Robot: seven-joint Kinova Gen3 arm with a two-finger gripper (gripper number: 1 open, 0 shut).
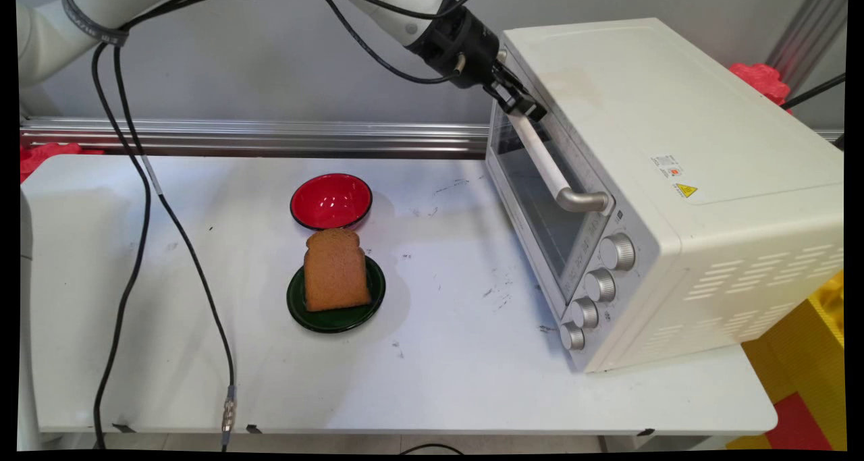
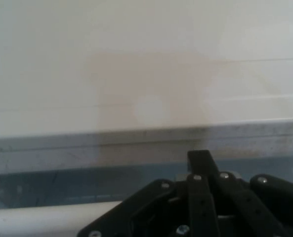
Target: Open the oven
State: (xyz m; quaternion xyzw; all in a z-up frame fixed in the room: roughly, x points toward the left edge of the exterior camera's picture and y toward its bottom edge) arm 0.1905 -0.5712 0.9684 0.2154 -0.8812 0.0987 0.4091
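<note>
White table (image 1: 439,380) is carrying everything. Toaster oven (image 1: 675,177) is sitting on its right side, front angled toward the table centre, door looking shut, 4 knobs (image 1: 617,252) running down the front's near end. Gripper (image 1: 520,100) is sitting at the far, upper end of the door handle (image 1: 550,171), right by the oven's top front corner. In the hand view the gripper (image 2: 200,163) linkage is filling the bottom, white handle bar (image 2: 47,219) is passing under/beside it at lower left, oven top (image 2: 146,64) is filling the upper half. Jaws look pulled in narrow at the handle, but can't tell if they're actually gripping it.

Mid-table, well apart from the gripper: green plate (image 1: 336,316) w/ bread slice (image 1: 334,270) lying on it, slice's top overhanging the far rim. Red bowl (image 1: 331,201) is sitting just behind, near the slice's top edge.
</note>
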